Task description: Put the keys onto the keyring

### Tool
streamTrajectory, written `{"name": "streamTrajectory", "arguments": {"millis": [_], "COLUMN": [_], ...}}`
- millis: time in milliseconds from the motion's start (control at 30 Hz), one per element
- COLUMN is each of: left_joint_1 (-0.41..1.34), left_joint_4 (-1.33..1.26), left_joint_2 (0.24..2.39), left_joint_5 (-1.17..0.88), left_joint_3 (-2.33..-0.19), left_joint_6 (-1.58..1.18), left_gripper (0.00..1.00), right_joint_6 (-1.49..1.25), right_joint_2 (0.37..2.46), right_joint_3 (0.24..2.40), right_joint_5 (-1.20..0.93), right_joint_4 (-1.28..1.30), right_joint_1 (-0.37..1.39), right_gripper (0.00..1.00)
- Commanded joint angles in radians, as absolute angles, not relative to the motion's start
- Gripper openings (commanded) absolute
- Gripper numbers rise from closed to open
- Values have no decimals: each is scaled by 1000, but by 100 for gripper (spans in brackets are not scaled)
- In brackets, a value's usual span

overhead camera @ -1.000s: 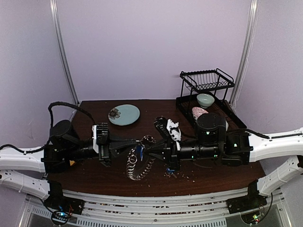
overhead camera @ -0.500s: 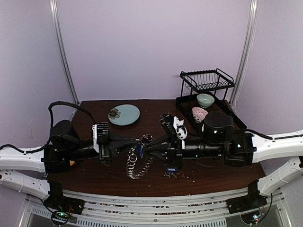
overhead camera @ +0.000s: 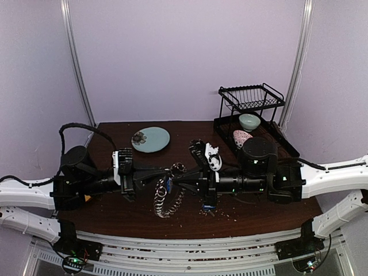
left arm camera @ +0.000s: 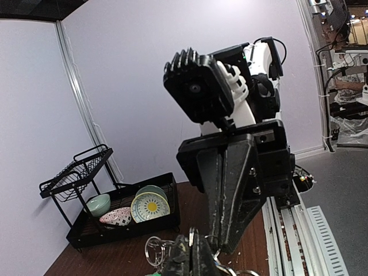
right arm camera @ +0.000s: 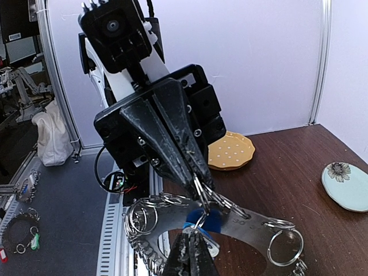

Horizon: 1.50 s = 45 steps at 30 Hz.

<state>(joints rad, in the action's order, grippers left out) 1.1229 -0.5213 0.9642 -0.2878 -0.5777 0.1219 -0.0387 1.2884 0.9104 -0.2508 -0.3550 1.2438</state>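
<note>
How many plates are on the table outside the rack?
2: a pale blue flowered plate at the back, left of centre; a yellow dotted plate behind the left arm. More may be hidden.

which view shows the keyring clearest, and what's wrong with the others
Right wrist: the keyring is close, sharp and evenly lit. Top external: small and low-contrast against the dark table. Left wrist: only loops at the bottom edge, and the wall rail bows from lens distortion.

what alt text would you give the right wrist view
The left pincer reaches down from above, shut on the keyring, while the right pincer below is shut on a blue-tagged key at the ring. A yellow plate and a pale green plate lie beyond.
</note>
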Motion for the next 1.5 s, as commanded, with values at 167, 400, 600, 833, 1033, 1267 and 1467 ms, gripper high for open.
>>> {"name": "streamTrajectory", "arguments": {"millis": [167, 400, 600, 833, 1033, 1267, 1467], "left_joint_1": [1121, 1121, 1121, 1121, 1121, 1121, 1121], "left_joint_4": [-603, -602, -593, -593, -594, -593, -590], "left_joint_2": [945, 942, 949, 946, 948, 944, 941], "left_joint_5": [-305, -308, -300, -297, -301, -299, -298], "left_joint_3": [-580, -576, -578, -577, -580, -578, -577], "left_joint_6": [130, 137, 142, 144, 143, 144, 147], "left_gripper": [0, 0, 0, 0, 0, 0, 0], "right_joint_6": [-10, 35, 70, 77, 6, -43, -58], "right_joint_2": [1316, 1394, 1387, 1274, 1186, 1273, 1321], "right_joint_3": [946, 1051, 1071, 1013, 947, 961, 977], "right_joint_5": [-252, -355, -294, -215, -316, -329, -376], "right_joint_4": [-387, -249, -210, -147, -282, -380, -405], "right_joint_1": [1243, 1249, 1261, 1239, 1196, 1197, 1198], "right_gripper": [0, 0, 0, 21, 16, 12, 14]}}
